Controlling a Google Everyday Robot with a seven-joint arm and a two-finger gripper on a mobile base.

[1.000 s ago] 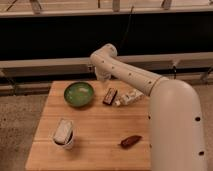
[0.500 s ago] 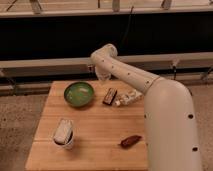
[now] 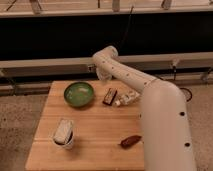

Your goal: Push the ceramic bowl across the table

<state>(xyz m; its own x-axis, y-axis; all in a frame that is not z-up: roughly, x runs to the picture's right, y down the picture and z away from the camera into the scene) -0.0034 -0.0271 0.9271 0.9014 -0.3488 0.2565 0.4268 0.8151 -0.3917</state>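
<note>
A green ceramic bowl (image 3: 78,94) sits upright on the wooden table (image 3: 97,131), at its far left part. My white arm reaches from the right over the table's far edge. The gripper (image 3: 102,76) hangs at the arm's end, just right of and behind the bowl, near the table's back edge. It is apart from the bowl.
A dark snack packet (image 3: 110,96) and a crinkled clear wrapper (image 3: 127,98) lie right of the bowl. A white cup holding a packet (image 3: 63,134) stands near the front left. A brown item (image 3: 131,141) lies at the front right. A dark wall with rails runs behind the table.
The arm's end has shifted slightly, staying beside the bowl. The bowl and the other items have not moved.
</note>
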